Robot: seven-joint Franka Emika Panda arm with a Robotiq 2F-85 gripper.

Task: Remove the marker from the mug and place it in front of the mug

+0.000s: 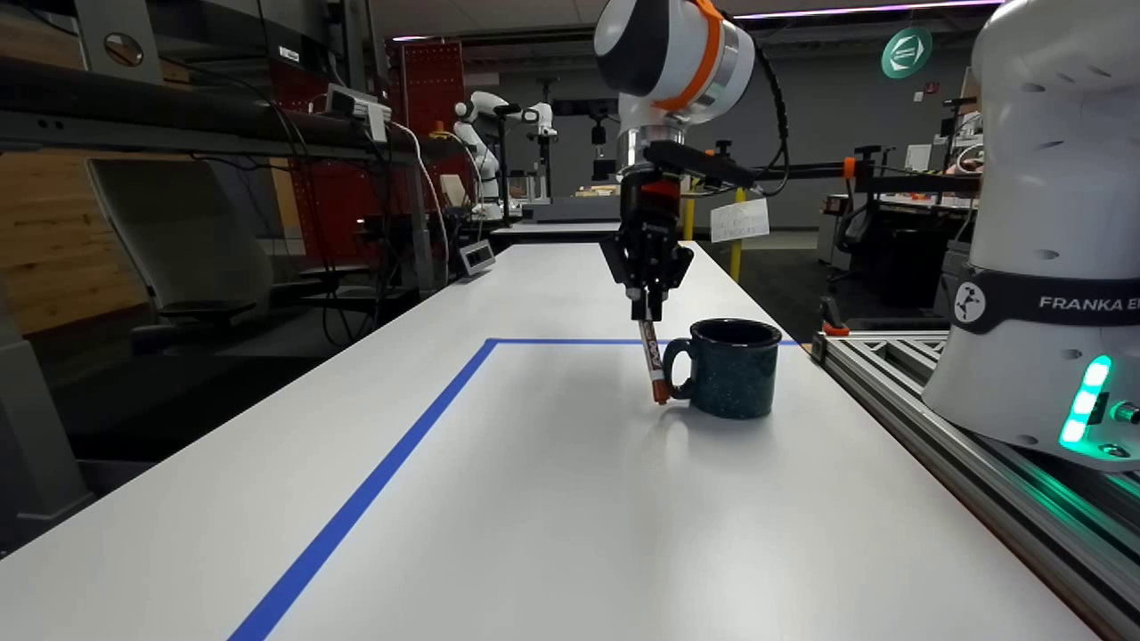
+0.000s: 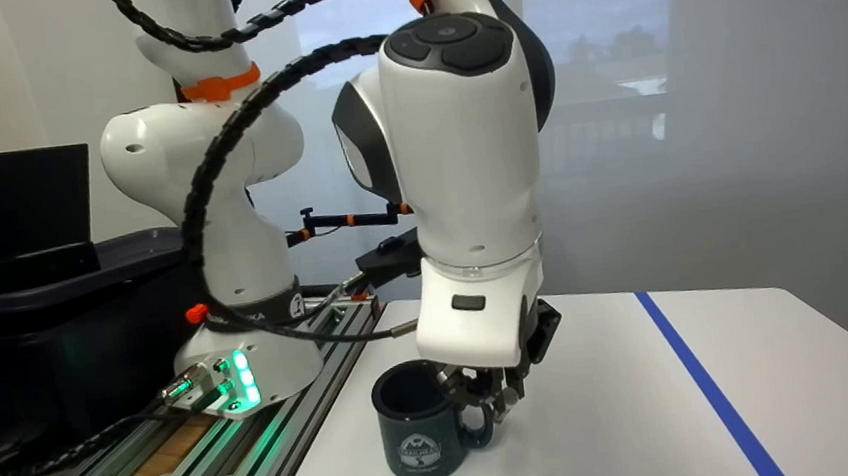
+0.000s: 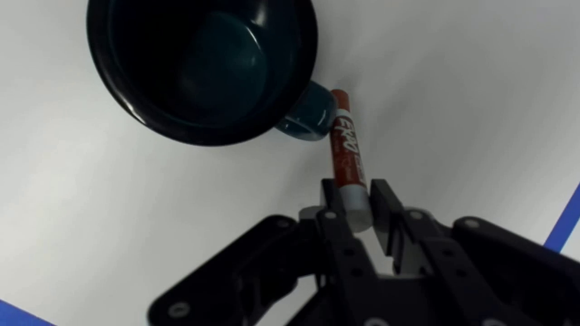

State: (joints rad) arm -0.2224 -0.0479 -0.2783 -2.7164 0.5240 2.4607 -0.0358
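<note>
Just beside the handle (image 3: 313, 111) of the mug (image 1: 734, 369), the marker (image 3: 348, 149), lettered EXPO, tilts orange cap down, its grey end clamped in the tool (image 3: 355, 192). The mug's emblem (image 2: 420, 453) is too small to read; on the mug's other side, the robot base (image 1: 1051, 303) reads FRANKA.

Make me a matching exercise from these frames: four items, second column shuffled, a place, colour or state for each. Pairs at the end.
Column 1
1. EXPO marker
2. mug
3. claw
4. tape line

Column 2
A. bright blue, flat along the white table
B. closed around the pale end of the EXPO marker
C. tilted, its reddish-orange end lowest, beside a handle
D. standing upright on the table, dark teal

Pairs: 1-C, 2-D, 3-B, 4-A
</note>
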